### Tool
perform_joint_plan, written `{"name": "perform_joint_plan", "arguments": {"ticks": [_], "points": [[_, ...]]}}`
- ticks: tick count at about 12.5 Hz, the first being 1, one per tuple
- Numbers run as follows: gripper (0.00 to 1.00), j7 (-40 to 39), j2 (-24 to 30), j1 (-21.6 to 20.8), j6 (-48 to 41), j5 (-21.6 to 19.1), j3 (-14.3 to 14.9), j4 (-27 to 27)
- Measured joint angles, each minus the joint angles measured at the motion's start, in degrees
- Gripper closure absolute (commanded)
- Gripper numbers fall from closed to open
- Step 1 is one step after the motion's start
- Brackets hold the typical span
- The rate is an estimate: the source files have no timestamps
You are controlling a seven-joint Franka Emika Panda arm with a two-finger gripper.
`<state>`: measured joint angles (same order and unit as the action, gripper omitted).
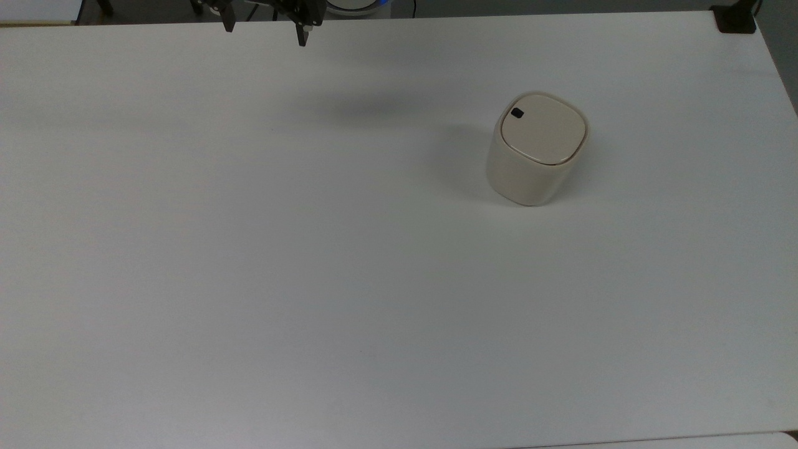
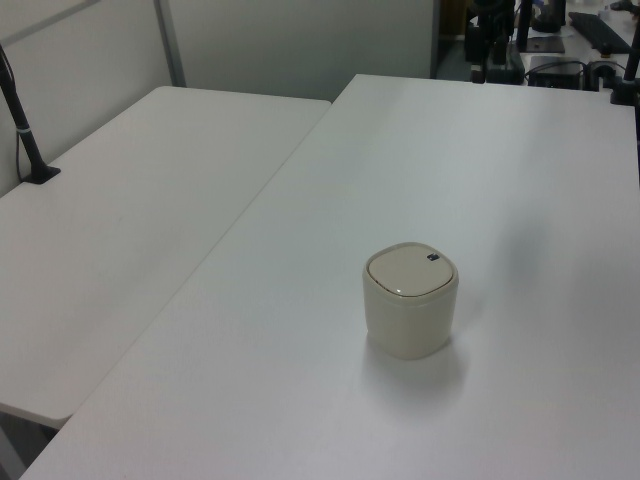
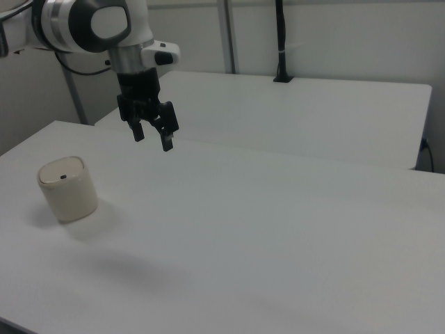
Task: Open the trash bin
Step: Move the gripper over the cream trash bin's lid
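Observation:
The trash bin is a small cream-beige rounded-square bin standing on the white table, toward the top view's right. Its flat lid is down, and a small black button sits at one corner. The bin also stands mid-table in the left view, and at the right view's left with its button on top. My gripper hangs open and empty at the table's far edge, well to the top view's left of the bin. In the right view my gripper is high above the table.
A black clamp post sits at the table's corner in the top view's upper right. A second white table adjoins on the left view's left, with a black pole on it. A similar pole rises from the back table in the right view.

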<state>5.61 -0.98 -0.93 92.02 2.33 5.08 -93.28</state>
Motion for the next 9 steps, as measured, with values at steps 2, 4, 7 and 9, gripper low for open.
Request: {"name": "perform_joint_plan", "arguments": {"ticks": [2, 4, 7, 9], "points": [[0.00, 0.00, 0.00, 0.00, 0.00, 0.00, 0.06, -0.01], [0.00, 0.00, -0.05, -0.09, 0.00, -0.02, 0.05, -0.03], [0.08, -1.09, -1.45, -0.50, 0.17, -0.03, -0.34, 0.16], [0.51, -3.88, -2.05, -1.01, 0.48, -0.04, -0.68, 0.44]]}}
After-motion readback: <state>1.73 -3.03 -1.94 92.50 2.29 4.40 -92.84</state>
